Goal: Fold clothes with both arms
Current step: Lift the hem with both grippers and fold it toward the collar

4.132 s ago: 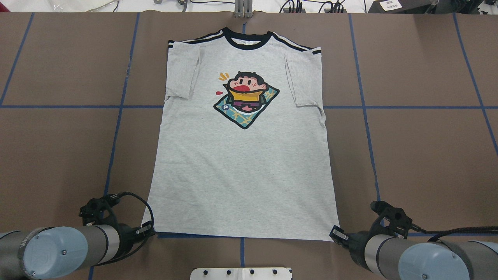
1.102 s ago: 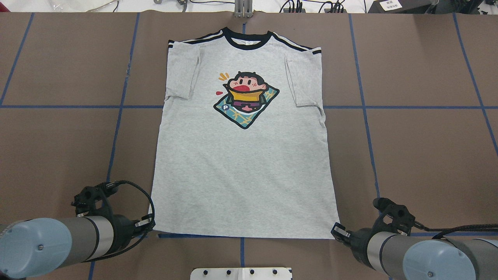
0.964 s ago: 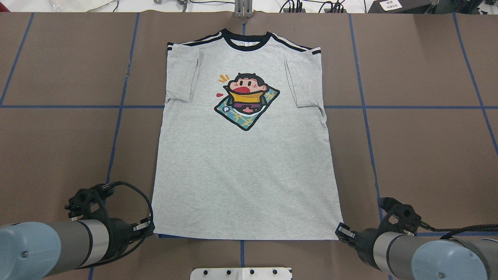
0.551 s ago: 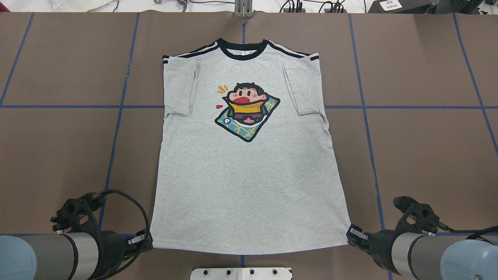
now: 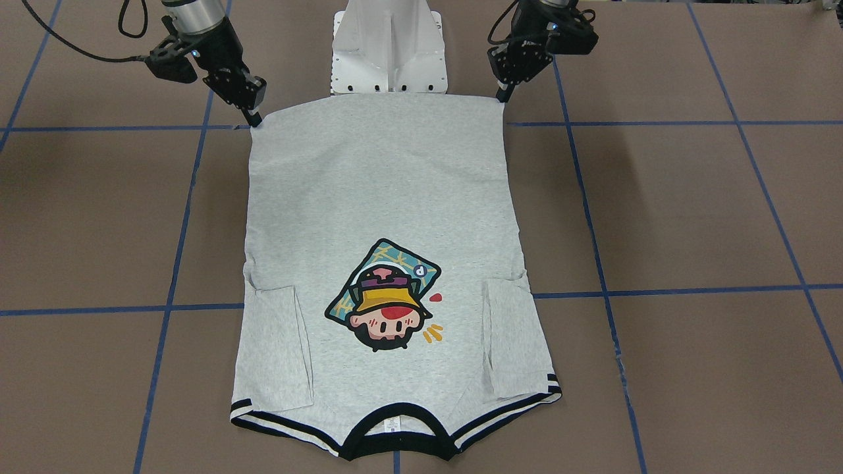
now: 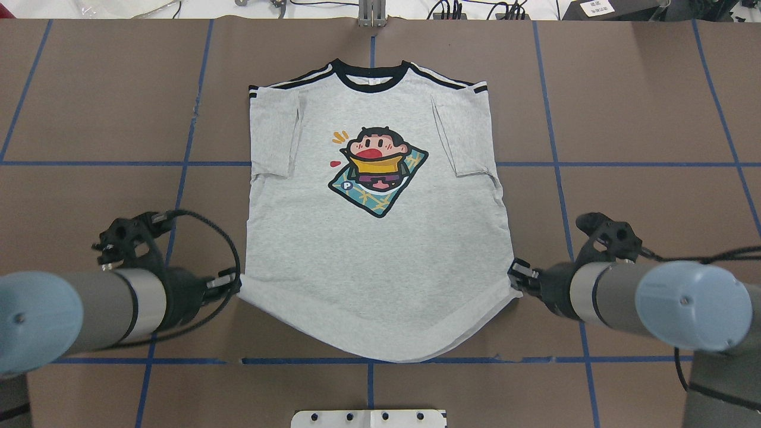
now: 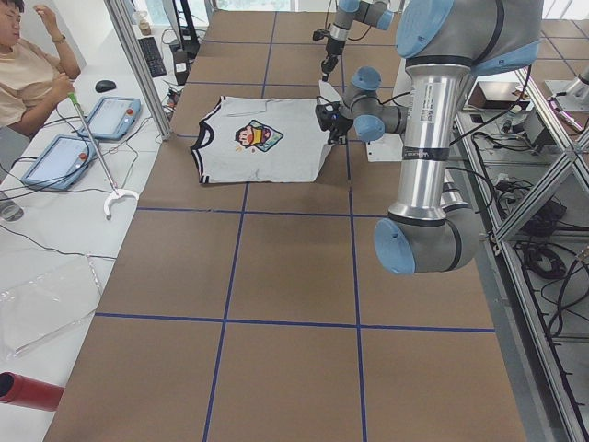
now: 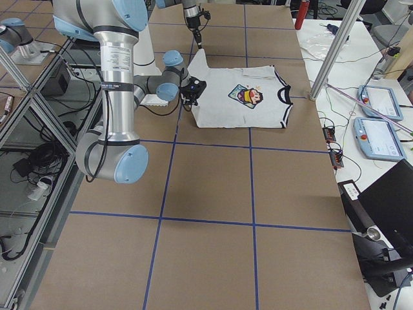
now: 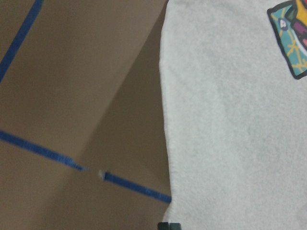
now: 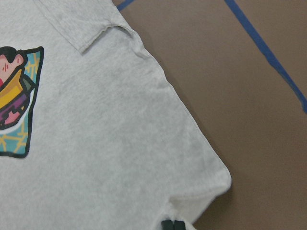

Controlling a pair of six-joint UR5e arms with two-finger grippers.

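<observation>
Soft grey T-shirt (image 6: 380, 267) (hem bowed) pinched by left gripper (image 6: 236, 284), right gripper (image 6: 515, 275).

from my seat i log: brown table cover (image 6: 89, 89), blue tape grid (image 6: 654, 163); white side bench (image 7: 55, 230), two tablets (image 7: 110, 115); aluminium post (image 7: 140, 64); seated person (image 7: 28, 78).

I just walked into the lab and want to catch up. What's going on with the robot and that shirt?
A grey T-shirt lies face up on the table, partway through being folded. The left hand and the right hand each pinch a bottom corner and hold it off the table, so the hem sags between them. The sleeves are already tucked inward, and the collar end lies flat.
</observation>
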